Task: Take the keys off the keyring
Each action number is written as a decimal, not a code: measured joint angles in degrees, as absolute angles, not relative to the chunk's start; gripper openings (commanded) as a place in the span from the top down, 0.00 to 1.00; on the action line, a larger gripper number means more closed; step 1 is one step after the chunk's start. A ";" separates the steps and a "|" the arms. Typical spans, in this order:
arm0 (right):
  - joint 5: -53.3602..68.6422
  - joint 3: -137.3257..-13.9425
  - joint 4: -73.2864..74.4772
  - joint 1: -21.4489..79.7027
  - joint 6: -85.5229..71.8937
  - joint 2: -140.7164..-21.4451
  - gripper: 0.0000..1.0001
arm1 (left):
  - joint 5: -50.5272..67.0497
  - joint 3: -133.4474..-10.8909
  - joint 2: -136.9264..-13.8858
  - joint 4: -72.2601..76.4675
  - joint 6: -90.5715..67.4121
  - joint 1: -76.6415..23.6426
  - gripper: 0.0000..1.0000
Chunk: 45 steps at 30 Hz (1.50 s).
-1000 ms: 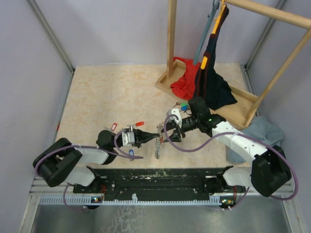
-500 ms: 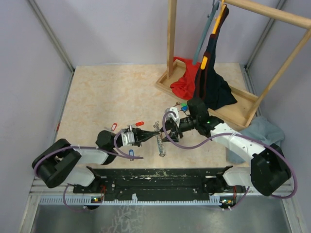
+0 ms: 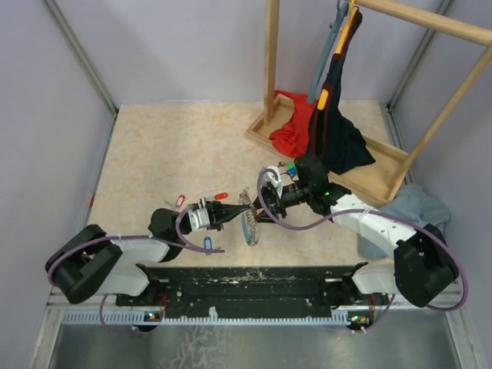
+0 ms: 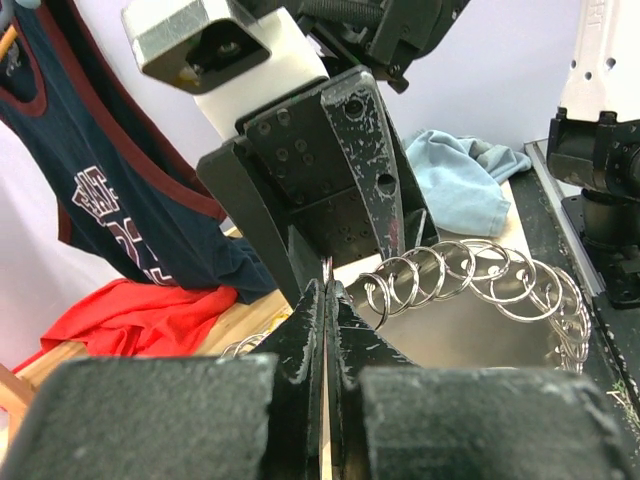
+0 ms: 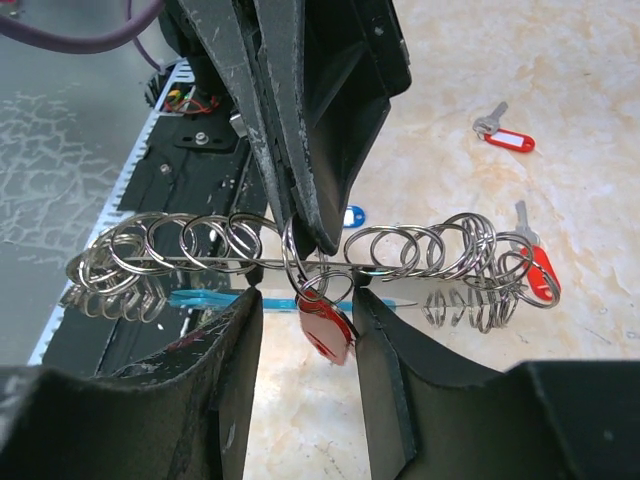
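The keyring (image 5: 190,245) is a chain of steel rings with a light-blue sleeve (image 5: 205,297), stretched across between both grippers; it also shows in the top view (image 3: 250,228) and the left wrist view (image 4: 470,275). My left gripper (image 4: 328,285) is shut on one ring of it, seen from above in the right wrist view (image 5: 305,235). A red-tagged key (image 5: 326,328) hangs from that ring between the fingers of my right gripper (image 5: 305,295), whose jaws stand apart on either side of it. Both grippers meet tip to tip in the top view, left (image 3: 237,211) and right (image 3: 257,203).
Loose keys lie on the table: a red-tagged one (image 3: 221,196), another (image 3: 181,201), a blue-tagged one (image 3: 207,244), and one by the rack (image 3: 289,167). A wooden clothes rack (image 3: 361,173) with dark and red garments stands at back right. A blue cloth (image 3: 415,207) lies at the right.
My right gripper has barely moved, and the hanging keyring is about where it was. The left gripper has stayed shut.
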<state>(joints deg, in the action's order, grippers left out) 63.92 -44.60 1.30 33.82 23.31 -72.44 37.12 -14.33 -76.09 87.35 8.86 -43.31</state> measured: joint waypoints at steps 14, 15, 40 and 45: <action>64.75 -45.34 1.76 34.50 20.18 -73.93 1.00 | 35.59 -13.61 -74.65 87.37 9.10 -43.35 1.00; 64.64 -45.76 3.16 34.50 20.97 -73.93 1.00 | 35.35 -13.34 -74.65 87.37 9.15 -43.35 1.00; 51.88 -58.19 31.70 35.20 43.55 -76.29 1.00 | 31.55 -10.28 -75.33 87.37 11.62 -43.55 1.00; 46.48 -58.19 33.06 35.90 45.87 -75.61 1.00 | 30.17 -10.28 -77.08 87.37 11.14 -44.21 1.00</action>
<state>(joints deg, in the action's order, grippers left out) 46.48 -58.19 33.06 35.90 45.87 -75.61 30.17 -10.28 -77.08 87.37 11.14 -44.21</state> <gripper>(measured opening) 0.014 0.004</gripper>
